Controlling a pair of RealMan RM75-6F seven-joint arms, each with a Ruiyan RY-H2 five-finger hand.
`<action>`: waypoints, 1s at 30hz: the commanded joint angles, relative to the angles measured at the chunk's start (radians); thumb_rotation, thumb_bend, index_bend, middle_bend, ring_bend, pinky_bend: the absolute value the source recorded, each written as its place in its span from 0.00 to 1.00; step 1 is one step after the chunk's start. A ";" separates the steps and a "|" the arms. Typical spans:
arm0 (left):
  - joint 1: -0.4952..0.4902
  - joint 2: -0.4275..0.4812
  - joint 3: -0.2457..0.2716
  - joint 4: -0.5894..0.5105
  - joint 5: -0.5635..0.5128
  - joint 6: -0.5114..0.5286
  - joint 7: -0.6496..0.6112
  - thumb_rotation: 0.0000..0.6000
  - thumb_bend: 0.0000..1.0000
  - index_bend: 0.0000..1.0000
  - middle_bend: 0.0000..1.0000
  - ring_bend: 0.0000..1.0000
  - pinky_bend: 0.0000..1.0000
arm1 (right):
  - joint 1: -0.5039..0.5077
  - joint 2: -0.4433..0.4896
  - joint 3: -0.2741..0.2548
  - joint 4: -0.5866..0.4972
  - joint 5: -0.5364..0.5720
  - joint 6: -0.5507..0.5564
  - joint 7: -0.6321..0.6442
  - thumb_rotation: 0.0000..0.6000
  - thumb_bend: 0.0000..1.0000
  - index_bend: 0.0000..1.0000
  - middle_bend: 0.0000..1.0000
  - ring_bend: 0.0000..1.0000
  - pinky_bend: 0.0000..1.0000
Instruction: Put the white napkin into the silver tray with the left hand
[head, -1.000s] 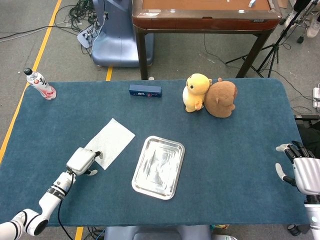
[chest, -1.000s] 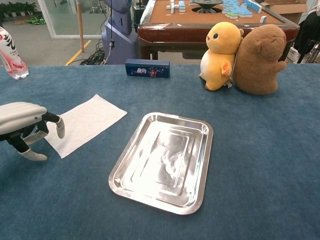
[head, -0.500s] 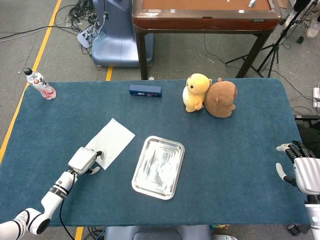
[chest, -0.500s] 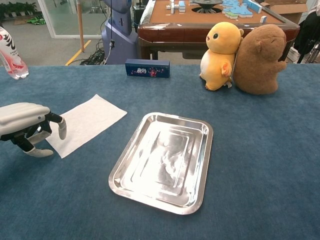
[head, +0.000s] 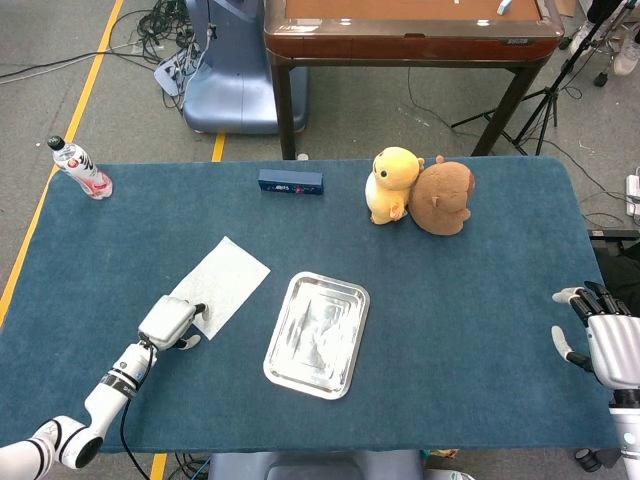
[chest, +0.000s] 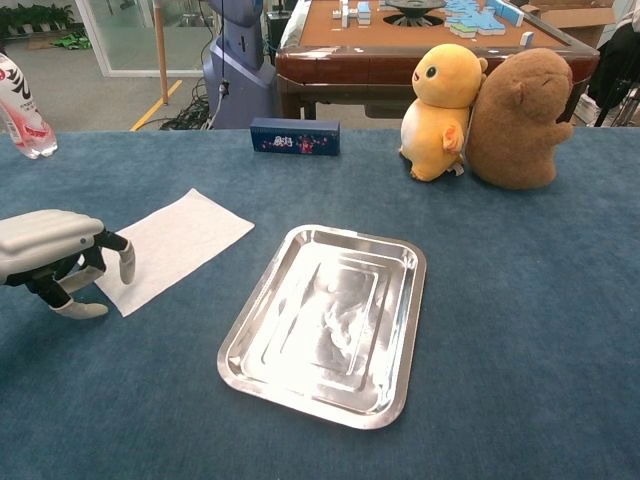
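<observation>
Surface: bench with blue cloth.
Left hand: fingers curled at napkin's near corner; grasp apparently not yet made.
White napkin: flat, left of silver tray.
Procedure: pinch corner firmly, lift clear, carry right.
Right hand: released, idle.

Over the last second the left hand slides a little closer to the napkin, toward the tray side of the worktop. In the chest view the hand now sits slightly further in from the picture's left edge than before, and one curled fingertip reaches over the napkin's near corner, where earlier it was already over it. Whether the fingertip touches the napkin cannot be told. The thumb lies on the cloth beside that corner.
</observation>
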 joint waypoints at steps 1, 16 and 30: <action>-0.001 -0.002 0.001 0.002 -0.002 -0.002 0.002 1.00 0.24 0.46 0.89 0.59 0.63 | 0.000 0.000 0.000 -0.001 0.000 0.001 0.000 1.00 0.39 0.33 0.31 0.16 0.30; -0.003 -0.004 0.005 0.004 -0.012 -0.010 0.008 1.00 0.25 0.46 0.89 0.59 0.63 | 0.000 0.001 0.000 -0.001 -0.001 0.000 -0.002 1.00 0.39 0.33 0.31 0.16 0.30; -0.007 -0.018 0.005 0.013 -0.016 -0.014 0.011 1.00 0.25 0.46 0.89 0.59 0.63 | -0.001 0.003 0.001 -0.003 0.001 0.001 0.001 1.00 0.39 0.33 0.31 0.16 0.30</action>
